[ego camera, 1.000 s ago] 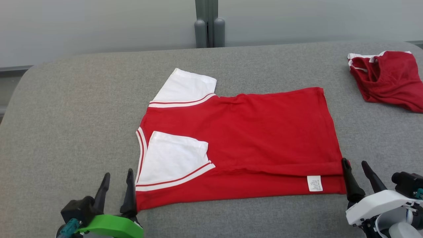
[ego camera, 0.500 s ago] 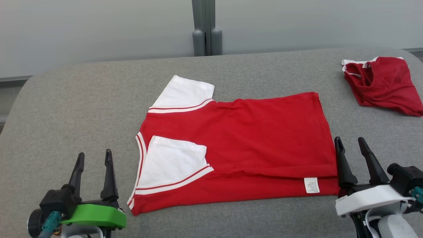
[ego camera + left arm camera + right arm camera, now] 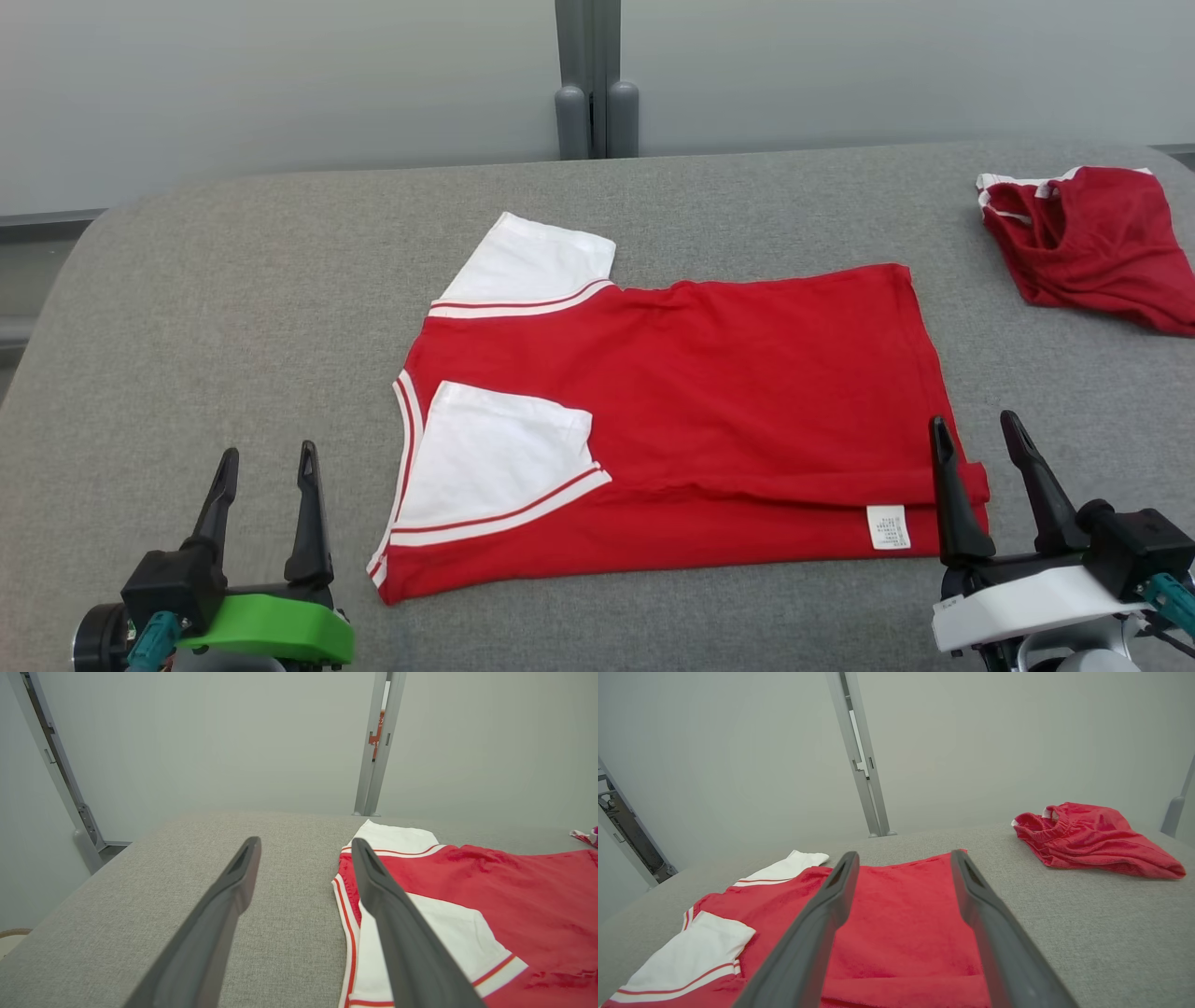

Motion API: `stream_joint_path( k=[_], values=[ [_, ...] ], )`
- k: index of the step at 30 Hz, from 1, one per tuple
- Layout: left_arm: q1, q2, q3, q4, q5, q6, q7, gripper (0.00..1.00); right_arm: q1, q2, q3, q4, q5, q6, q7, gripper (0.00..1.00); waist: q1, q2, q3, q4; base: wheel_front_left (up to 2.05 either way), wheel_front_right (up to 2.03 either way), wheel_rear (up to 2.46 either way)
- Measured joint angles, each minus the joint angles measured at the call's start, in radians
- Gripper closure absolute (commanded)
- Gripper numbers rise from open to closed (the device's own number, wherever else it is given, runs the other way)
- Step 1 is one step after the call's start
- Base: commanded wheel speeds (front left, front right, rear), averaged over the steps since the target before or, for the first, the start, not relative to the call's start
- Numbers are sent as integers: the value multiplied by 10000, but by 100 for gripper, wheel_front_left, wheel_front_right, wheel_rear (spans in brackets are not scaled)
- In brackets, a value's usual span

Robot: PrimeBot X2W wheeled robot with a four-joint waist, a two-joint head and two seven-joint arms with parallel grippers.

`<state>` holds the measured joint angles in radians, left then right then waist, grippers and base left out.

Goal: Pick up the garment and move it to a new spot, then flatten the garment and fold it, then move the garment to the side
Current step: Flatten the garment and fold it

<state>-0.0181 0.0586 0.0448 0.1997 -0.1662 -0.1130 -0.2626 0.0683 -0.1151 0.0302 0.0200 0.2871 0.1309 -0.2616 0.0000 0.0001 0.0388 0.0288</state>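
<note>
The garment (image 3: 709, 392), a red shirt with white sleeves, lies flat on the grey table (image 3: 233, 308). Its near long edge is folded over, so one white sleeve lies on the red body and a small white label shows near the right corner. My left gripper (image 3: 268, 451) stands open and empty over bare table, left of the shirt's collar end. In the left wrist view the garment (image 3: 514, 886) lies to the right of that gripper (image 3: 306, 842). My right gripper (image 3: 973, 420) is open and empty at the hem's near right corner. In the right wrist view that gripper (image 3: 904, 854) points across the garment (image 3: 901, 914).
A second red garment (image 3: 1092, 243) lies crumpled at the table's far right; the right wrist view has this red garment (image 3: 1092, 837) beyond the gripper. Grey posts (image 3: 597, 117) stand at the table's back edge before a pale wall. The table's left corner curves away.
Both grippers have come away from the shirt's near corners, still open. The left one moved left onto bare table. The head camera shifted slightly.
</note>
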Motion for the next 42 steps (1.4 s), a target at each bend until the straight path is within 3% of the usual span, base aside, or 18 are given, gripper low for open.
stream_joint_path(
  k=[12, 20, 24, 29, 36, 42],
  values=[
    [-144, 10, -29, 380, 117, -69, 2, 0, -297, -236, 176, 59, -343, 0, -2, 0, 0, 0, 173, -12, 0, 0, 0],
    [-2848, 959, -742, 1055, 345, -146, 0, 0, -2466, -1367, 562, 1154, -309, 0, 10, 0, 0, 0, 720, -144, 0, 0, 0],
    [-4737, 1494, -1766, 1703, 59, -157, 230, 0, -4005, -1985, 918, 2073, -115, 0, 458, 0, 0, 0, 1186, -255, 0, 0, 0],
    [-7115, 2240, -3421, 2621, -1085, -159, 934, 0, -5776, -2476, 1536, 3287, 127, 0, 1064, 0, 0, 0, 1945, -436, 0, 0, 0],
    [-9844, 3062, -5275, 4056, -2746, -159, 1931, 0, -7917, -2472, 2617, 4959, 487, 0, 1448, 0, 0, 0, 3169, -785, 0, 0, 0],
    [-11221, 3225, -6585, 5350, -4067, -161, 2917, 0, -9243, -2163, 3478, 6343, 821, 0, 1685, 0, 1, 0, 4127, -1196, 0, 0, 0]
  ],
)
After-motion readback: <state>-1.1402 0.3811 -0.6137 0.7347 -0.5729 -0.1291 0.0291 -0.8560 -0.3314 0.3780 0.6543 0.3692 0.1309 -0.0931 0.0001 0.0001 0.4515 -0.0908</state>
